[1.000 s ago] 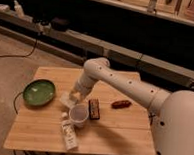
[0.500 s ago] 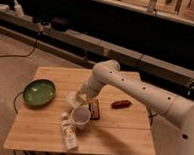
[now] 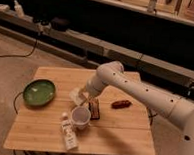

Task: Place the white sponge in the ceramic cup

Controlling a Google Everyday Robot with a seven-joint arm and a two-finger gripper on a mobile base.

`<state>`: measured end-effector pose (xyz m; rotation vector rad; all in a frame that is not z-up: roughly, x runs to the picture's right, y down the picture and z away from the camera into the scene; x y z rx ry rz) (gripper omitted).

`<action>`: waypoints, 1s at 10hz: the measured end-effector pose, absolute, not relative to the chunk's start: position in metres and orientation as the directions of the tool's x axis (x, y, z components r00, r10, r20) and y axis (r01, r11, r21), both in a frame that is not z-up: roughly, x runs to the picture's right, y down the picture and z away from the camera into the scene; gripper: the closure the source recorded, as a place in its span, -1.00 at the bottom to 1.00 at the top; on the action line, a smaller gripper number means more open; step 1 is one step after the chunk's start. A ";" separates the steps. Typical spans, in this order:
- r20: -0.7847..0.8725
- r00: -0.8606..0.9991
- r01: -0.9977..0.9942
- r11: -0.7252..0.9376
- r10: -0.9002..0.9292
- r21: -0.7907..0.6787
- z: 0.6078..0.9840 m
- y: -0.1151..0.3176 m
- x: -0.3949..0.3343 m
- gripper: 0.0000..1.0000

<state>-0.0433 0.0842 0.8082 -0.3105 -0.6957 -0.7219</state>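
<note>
Arm (image 3: 139, 92) has swung its elbow rightward since a moment ago; gripper (image 3: 84, 97) stays clenched on the white sponge (image 3: 76, 95), mid-table (image 3: 126, 134), just behind the ceramic cup (image 3: 81, 117); cup sits toward the front edge.

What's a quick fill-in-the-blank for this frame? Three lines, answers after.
1. The hand, just behind the ceramic cup, is shut on the ____.
2. The plate at far left is coloured ____.
3. Front-left of the cup lies a white ____.
Answers: white sponge; green; bottle.
</note>
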 end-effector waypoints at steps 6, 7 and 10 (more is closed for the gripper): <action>0.673 0.537 0.630 0.772 -0.509 0.081 0.769 0.045 -0.042 1.00; 0.689 0.511 0.619 0.776 -0.514 0.121 0.755 0.043 -0.046 1.00; 0.758 0.407 0.584 0.783 -0.509 0.212 0.713 0.054 -0.059 1.00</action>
